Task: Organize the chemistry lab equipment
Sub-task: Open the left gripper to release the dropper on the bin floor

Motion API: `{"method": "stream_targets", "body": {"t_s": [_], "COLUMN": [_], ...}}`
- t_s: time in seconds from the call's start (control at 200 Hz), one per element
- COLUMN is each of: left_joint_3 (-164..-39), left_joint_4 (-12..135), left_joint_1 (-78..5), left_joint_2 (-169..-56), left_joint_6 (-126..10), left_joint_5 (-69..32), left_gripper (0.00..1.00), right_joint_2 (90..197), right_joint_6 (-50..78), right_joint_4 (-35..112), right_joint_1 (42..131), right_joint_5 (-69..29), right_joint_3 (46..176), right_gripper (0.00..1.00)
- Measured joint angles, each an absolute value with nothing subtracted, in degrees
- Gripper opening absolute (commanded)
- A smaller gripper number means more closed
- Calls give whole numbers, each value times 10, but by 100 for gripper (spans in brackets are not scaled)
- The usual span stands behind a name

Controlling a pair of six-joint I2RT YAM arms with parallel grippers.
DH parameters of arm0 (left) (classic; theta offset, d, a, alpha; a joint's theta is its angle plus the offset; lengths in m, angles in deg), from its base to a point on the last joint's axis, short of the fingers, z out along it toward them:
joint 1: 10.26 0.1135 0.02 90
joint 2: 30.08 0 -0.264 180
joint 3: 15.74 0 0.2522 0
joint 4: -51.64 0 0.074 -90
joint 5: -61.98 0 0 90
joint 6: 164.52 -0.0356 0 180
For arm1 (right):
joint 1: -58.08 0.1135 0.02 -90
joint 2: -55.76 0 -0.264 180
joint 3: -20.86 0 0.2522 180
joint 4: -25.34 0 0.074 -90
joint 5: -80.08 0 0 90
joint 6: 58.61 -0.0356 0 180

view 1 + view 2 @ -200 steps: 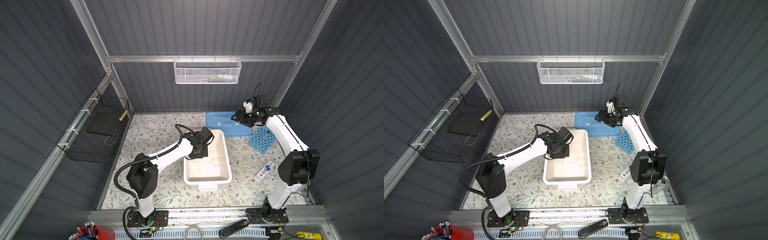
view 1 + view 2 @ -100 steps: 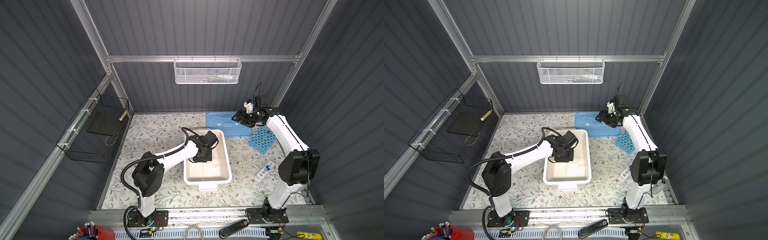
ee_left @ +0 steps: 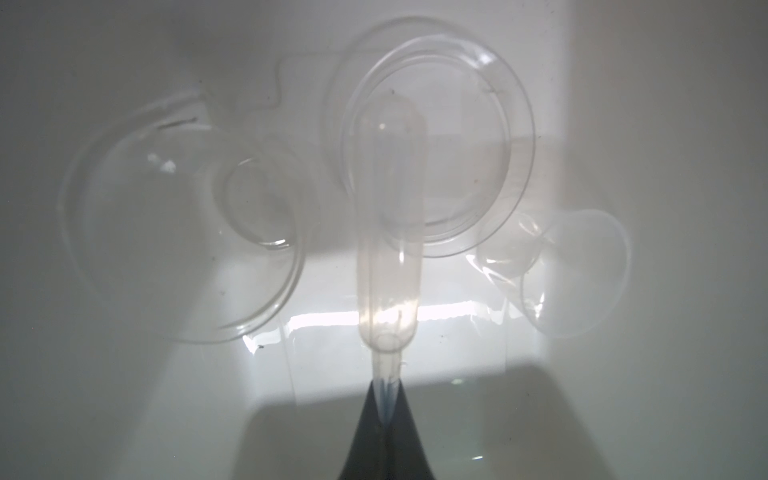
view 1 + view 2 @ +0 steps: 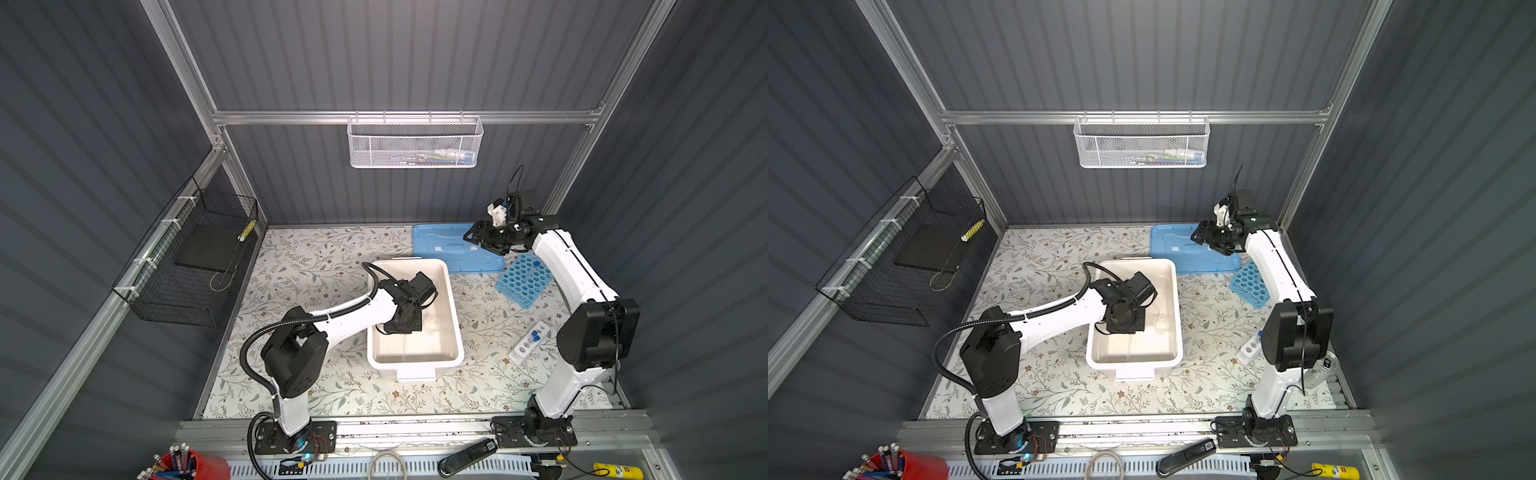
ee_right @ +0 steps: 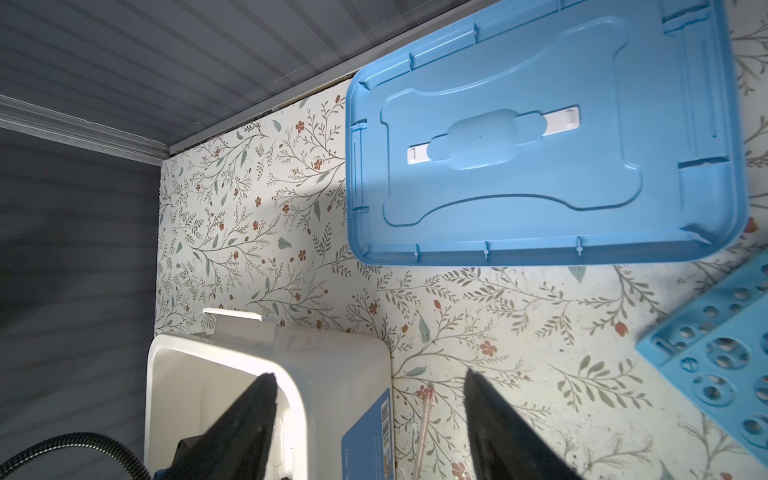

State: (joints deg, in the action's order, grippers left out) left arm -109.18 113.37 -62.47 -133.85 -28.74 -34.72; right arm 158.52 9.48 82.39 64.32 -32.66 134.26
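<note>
My left gripper [image 3: 386,395] reaches down inside the white tub [image 4: 415,357] and is shut on the narrow, blue-tinted end of a slim clear tube [image 3: 390,232]. Beneath the tube on the tub floor lie a clear flask [image 3: 183,232], a round clear beaker [image 3: 432,141] and a smaller clear vessel [image 3: 573,266]. My right gripper [image 5: 368,378] hangs open and empty above the blue lid [image 4: 453,249] at the back right. A thin glass rod [image 5: 424,428] lies on the mat beside the tub. The sky-blue rack [image 4: 524,280] and the small white rack [image 4: 528,343] hold blue-capped tubes.
A white mesh basket [image 4: 415,143] hangs on the back wall and a black wire basket [image 4: 195,257] on the left wall. The red cup of pens [image 4: 183,467] stands at the front left, below the rail.
My left arm has moved a little lower inside the tub, toward the front. The right arm has not moved.
</note>
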Motion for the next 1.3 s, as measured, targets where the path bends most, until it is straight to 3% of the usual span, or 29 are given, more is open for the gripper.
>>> {"method": "stream_targets", "body": {"t_s": [1.301], "left_joint_3": [-1090], "left_joint_4": [1148], "left_joint_1": [-628], "left_joint_2": [-1344], "left_joint_6": [-282], "left_joint_5": [-375], "left_gripper": [19], "right_joint_2": [1585], "right_joint_6": [96], "right_joint_4": [820], "right_joint_1": [643], "right_joint_5": [-326], "right_joint_3": [1336], "right_gripper": [72]}}
